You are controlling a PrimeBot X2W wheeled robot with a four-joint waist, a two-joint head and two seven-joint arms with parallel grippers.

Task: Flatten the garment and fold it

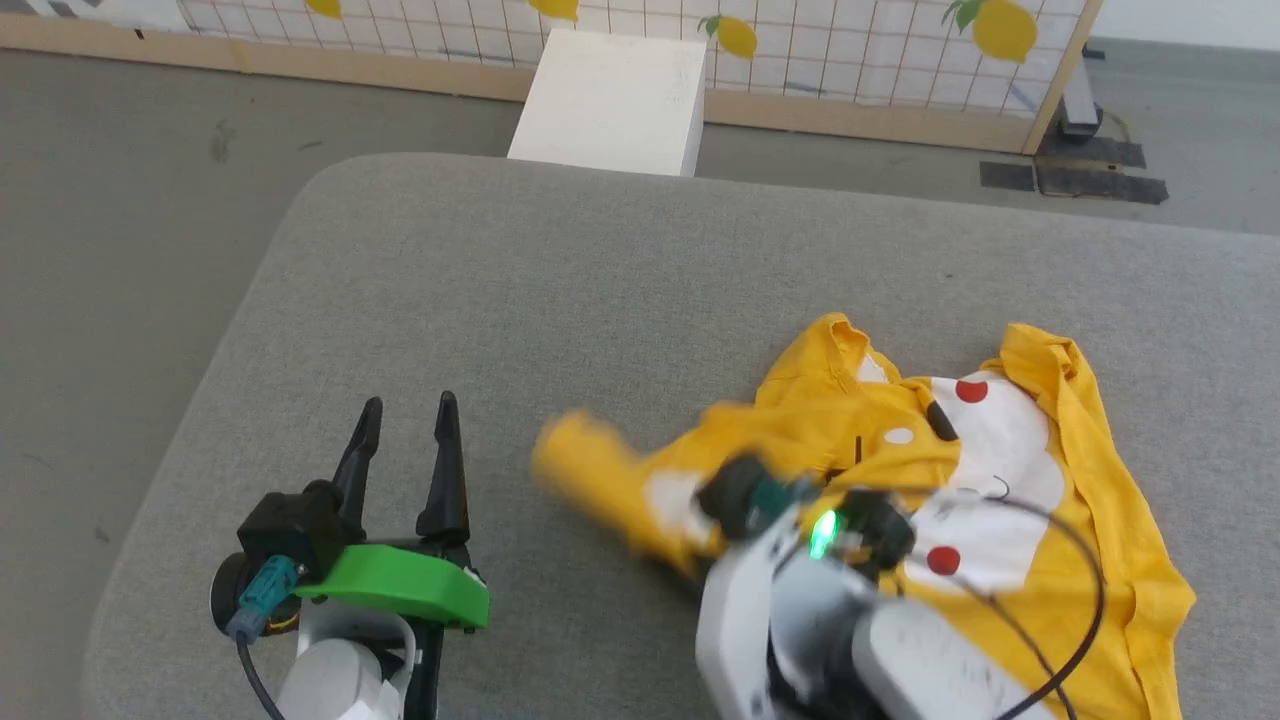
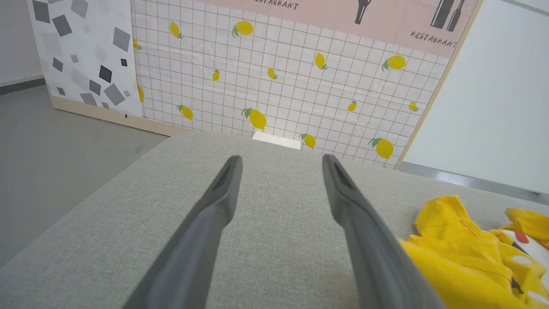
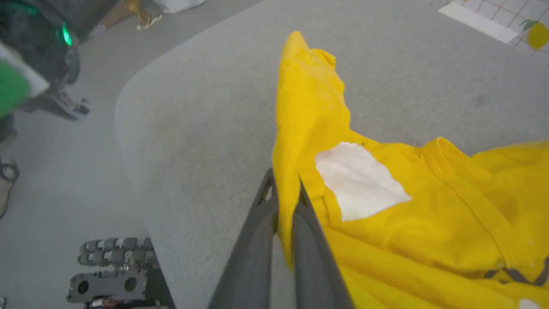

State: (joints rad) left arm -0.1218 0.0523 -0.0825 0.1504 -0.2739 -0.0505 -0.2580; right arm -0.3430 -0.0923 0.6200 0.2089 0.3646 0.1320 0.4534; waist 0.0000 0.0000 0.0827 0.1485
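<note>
My right fingers (image 3: pixel 257 240) pinch the yellow shirt (image 3: pixel 313 107) to pull it flat; next, I think, my wide-open left fingers (image 2: pixel 214 210) should grab another edge.

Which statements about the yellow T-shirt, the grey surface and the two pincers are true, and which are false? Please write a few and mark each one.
1. The right pincer is shut on a fold of the garment. True.
2. The left pincer holds a sleeve. False: it is open and holds nothing, above the bare grey padded surface.
3. The garment lies flat and smooth. False: it is crumpled, with one part pulled out towards the robot's left.
4. A white block stands on the floor beyond the far edge of the padded surface. True.
</note>
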